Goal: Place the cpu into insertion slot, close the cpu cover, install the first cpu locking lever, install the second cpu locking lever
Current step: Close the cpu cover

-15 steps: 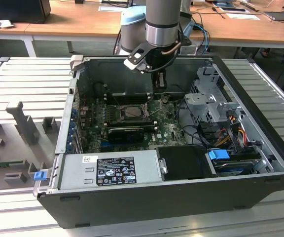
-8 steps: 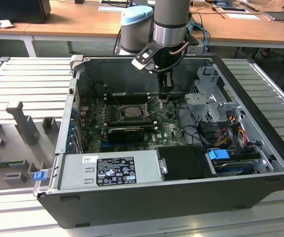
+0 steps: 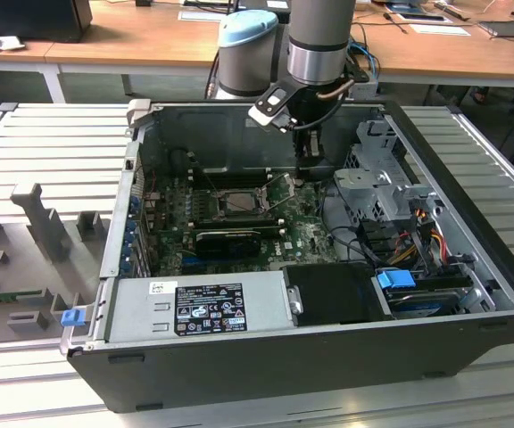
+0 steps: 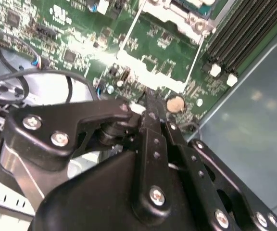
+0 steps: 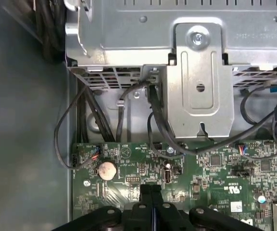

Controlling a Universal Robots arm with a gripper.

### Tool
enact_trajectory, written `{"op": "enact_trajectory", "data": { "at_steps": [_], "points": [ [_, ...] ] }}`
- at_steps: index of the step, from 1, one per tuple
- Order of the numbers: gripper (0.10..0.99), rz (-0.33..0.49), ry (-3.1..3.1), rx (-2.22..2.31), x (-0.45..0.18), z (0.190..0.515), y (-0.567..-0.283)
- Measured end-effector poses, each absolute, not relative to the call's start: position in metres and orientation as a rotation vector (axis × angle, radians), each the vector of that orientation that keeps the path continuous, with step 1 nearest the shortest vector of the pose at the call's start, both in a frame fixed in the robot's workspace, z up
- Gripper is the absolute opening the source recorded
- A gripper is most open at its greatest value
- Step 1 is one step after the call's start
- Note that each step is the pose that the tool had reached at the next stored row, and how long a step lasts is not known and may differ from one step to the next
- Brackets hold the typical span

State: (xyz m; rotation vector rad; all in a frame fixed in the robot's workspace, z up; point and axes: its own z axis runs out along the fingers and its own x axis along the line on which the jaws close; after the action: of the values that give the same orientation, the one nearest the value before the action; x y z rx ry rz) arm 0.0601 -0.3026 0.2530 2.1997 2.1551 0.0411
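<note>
Fingers (image 5: 146, 195) pressed together, gripping nothing we can see, hang over the green circuit board (image 5: 215, 168) near the square dark metal-rimmed insertion slot (image 3: 237, 203), on its exterior view's right side.

A grey table (image 3: 52, 134) of ribbed metal slats carries the load. An open black case (image 3: 310, 366) lies on its side across the middle, its near wall close to the table's front edge. On the exterior view's left, just beside the case, grey fixtures stand on the slats: a tall block (image 3: 43, 223), a smaller block (image 3: 90, 223) next to it, and low holders (image 3: 25, 316) nearer the front. The slats run on past the case at the exterior view's right.
</note>
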Motion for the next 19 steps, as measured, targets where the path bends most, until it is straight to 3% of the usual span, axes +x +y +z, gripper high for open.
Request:
{"op": "enact_trajectory", "data": {
  "at_steps": [12, 19],
  "points": [
    [0.106, 0.024, 2.163, 2.207, 0.071, 0.243, -0.313],
    [0.106, -0.053, 2.198, 2.241, 0.065, 0.242, -0.313]
  ]
}}
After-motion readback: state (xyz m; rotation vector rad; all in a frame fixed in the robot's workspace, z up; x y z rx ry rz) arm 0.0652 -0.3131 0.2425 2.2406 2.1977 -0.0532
